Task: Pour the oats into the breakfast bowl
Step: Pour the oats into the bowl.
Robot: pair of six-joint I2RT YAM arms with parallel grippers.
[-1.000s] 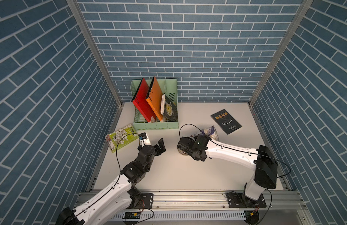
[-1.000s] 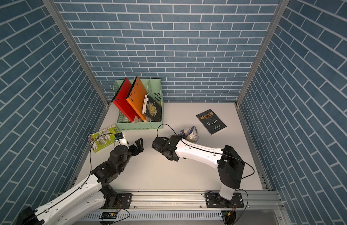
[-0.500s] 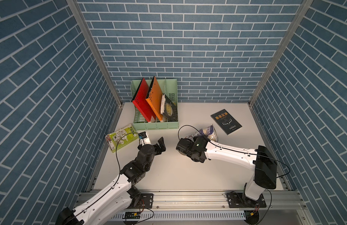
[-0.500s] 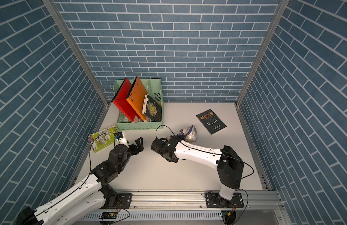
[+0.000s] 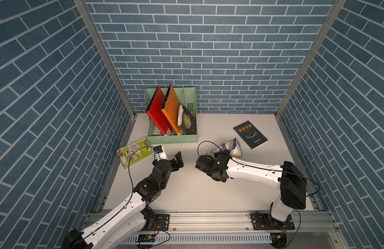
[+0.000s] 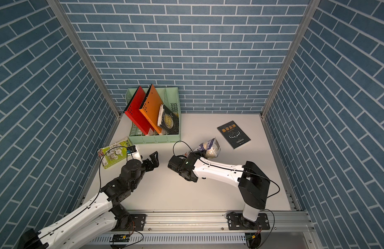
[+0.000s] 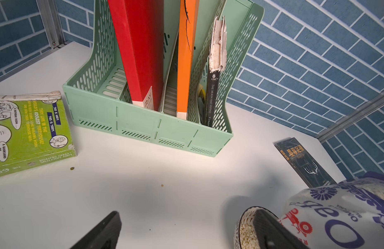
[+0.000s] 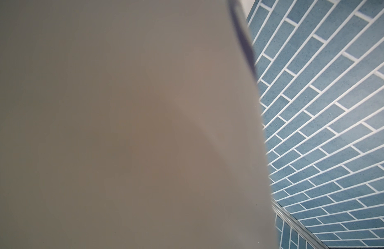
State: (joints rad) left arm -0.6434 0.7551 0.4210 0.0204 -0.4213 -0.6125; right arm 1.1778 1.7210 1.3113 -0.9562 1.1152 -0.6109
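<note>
The white oats pouch (image 5: 231,147) (image 6: 208,147) hangs tilted above the table, its blue-patterned bottom raised towards the back. My right gripper (image 5: 219,154) is shut on it, with the jaws hidden by the wrist. In the right wrist view the pouch (image 8: 122,129) is a blurred beige surface filling most of the picture. In the left wrist view the pouch (image 7: 342,215) leans over the breakfast bowl (image 7: 244,228), which holds pale oats. One left finger (image 7: 271,232) partly covers the bowl. The right wrist hides the bowl in both top views. My left gripper (image 5: 176,160) (image 7: 186,237) is open and holds nothing.
A green file rack (image 5: 171,138) with red and orange folders stands at the back left. A green illustrated book (image 5: 134,154) lies by the left wall and a dark book (image 5: 250,134) at the back right. A stray flake (image 7: 162,185) lies on the white table.
The right wrist and the pouch have shifted only very slightly. The left arm has stayed put with its gripper open.
</note>
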